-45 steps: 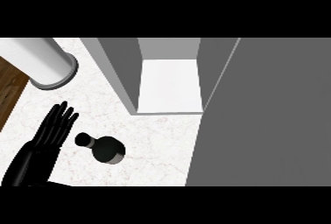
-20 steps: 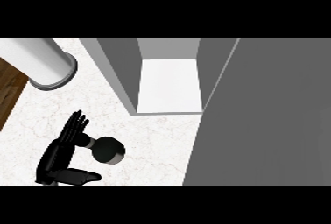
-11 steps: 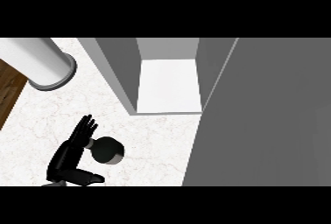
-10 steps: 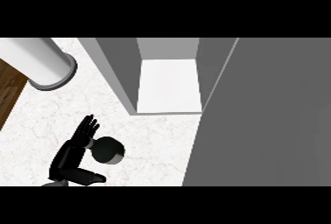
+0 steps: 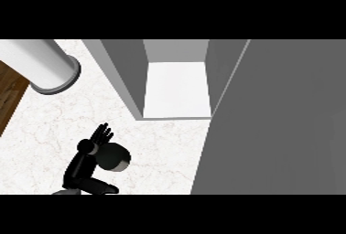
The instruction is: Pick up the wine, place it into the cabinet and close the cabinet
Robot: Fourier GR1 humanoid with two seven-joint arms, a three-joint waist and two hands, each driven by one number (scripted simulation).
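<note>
The wine bottle point(image 5: 115, 157) is black and sits on the marble counter point(image 5: 162, 151) at the lower left, with its neck and round dark body showing. My left hand point(image 5: 81, 167) lies against the bottle's left side under its neck. Its fingers point(image 5: 103, 134) point straight up past the bottle and its thumb point(image 5: 98, 186) sticks out below, so the hand is open. The cabinet point(image 5: 175, 89) stands open up and to the right of the bottle, its white shelf bare. Its grey door point(image 5: 283, 123) fills the right side. My right hand is out of view.
A white cylinder point(image 5: 47, 64) stands at the upper left of the counter. A wooden floor point(image 5: 10, 93) shows past the counter's left edge. The cabinet's grey left wall point(image 5: 125, 73) rises between the cylinder and the shelf.
My left hand has moved right and down from open counter left of the bottle until it rests against it. The bottle has hardly moved.
</note>
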